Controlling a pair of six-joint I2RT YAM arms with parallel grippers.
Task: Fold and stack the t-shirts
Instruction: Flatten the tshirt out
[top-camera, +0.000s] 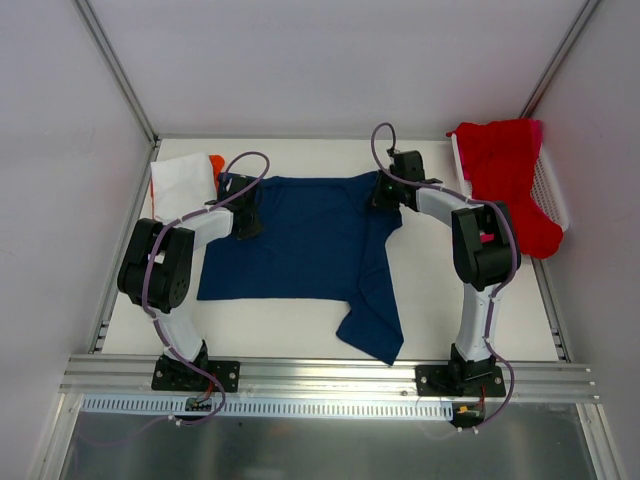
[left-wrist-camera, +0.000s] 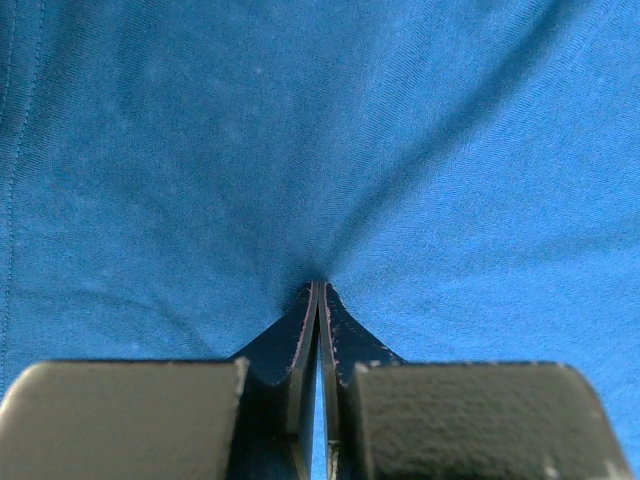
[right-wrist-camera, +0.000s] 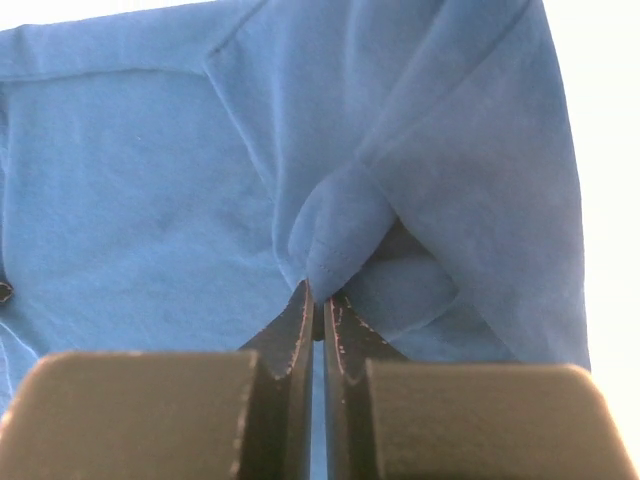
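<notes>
The navy blue t-shirt (top-camera: 300, 240) lies mostly flat in the middle of the table, with one part trailing toward the near edge at the right. My left gripper (top-camera: 245, 218) is on its left part, shut on a pinch of the blue cloth (left-wrist-camera: 320, 288); creases radiate from the pinch. My right gripper (top-camera: 388, 190) is at its far right corner, shut on a bunched fold of the same shirt (right-wrist-camera: 322, 296). A folded white t-shirt (top-camera: 182, 180) lies at the back left with an orange one (top-camera: 216, 162) showing beside it. A red t-shirt (top-camera: 505, 175) drapes over the basket, and a pink one (top-camera: 538, 128) peeks out behind it.
The white mesh basket (top-camera: 553, 192) stands at the back right against the wall. Metal frame posts and white walls close in the table on the left, right and back. The rail with the arm bases runs along the near edge.
</notes>
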